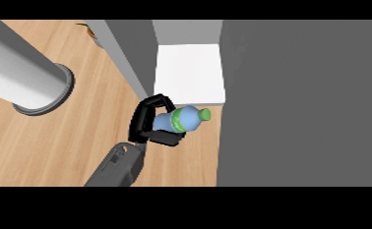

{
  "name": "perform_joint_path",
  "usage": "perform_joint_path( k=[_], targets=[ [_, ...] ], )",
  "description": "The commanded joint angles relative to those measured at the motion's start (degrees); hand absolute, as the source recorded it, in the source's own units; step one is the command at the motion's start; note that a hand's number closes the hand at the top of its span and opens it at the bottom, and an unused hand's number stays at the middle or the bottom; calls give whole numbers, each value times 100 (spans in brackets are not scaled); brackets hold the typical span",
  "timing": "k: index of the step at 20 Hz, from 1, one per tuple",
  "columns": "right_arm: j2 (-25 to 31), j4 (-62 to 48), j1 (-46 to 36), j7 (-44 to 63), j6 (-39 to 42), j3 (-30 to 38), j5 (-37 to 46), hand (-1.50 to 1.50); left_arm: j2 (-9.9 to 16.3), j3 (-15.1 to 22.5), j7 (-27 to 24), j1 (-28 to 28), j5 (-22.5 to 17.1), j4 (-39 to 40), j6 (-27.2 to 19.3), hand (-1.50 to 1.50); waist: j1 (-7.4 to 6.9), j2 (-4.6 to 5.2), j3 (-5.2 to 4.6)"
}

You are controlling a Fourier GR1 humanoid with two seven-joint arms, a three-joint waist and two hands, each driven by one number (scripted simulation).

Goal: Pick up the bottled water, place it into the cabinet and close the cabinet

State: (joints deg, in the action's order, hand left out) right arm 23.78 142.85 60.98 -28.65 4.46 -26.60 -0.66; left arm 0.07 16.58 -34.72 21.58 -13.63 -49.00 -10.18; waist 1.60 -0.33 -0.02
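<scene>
The robot's black hand (150, 123) on a grey forearm holds the blue plastic water bottle with a green cap and green label band (183, 119), fingers (155, 101) and thumb curled round its body. The bottle lies tilted, cap pointing right, above the light wooden floor (65, 149), just before the white shelf floor of the open grey cabinet (190, 73). A grey cylinder (29, 78) stands at left.

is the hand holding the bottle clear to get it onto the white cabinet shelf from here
Probably yes. The hand is curled round the bottled water just in front of the white cabinet shelf, with the grey door swung aside and nothing visible between.
</scene>
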Motion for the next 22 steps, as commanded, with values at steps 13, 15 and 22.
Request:
perform_joint_path(
  k=[13, 15, 22],
  targets=[
    [179, 350, 185, -249, 316, 612, -566, -150, -6, 600, 1407, 2493, -1351, 1009, -1729, 150, 144, 77, -2],
    [268, 449, 378, -192, 408, 612, -618, -150, -6, 620, 1528, 2769, -1548, 1221, -1837, 150, 210, 91, -3],
    [204, 221, 167, -443, 569, 942, -901, -150, -7, 294, 1295, 3383, -1584, 2290, -2494, 150, 211, 130, 4]
  ],
)
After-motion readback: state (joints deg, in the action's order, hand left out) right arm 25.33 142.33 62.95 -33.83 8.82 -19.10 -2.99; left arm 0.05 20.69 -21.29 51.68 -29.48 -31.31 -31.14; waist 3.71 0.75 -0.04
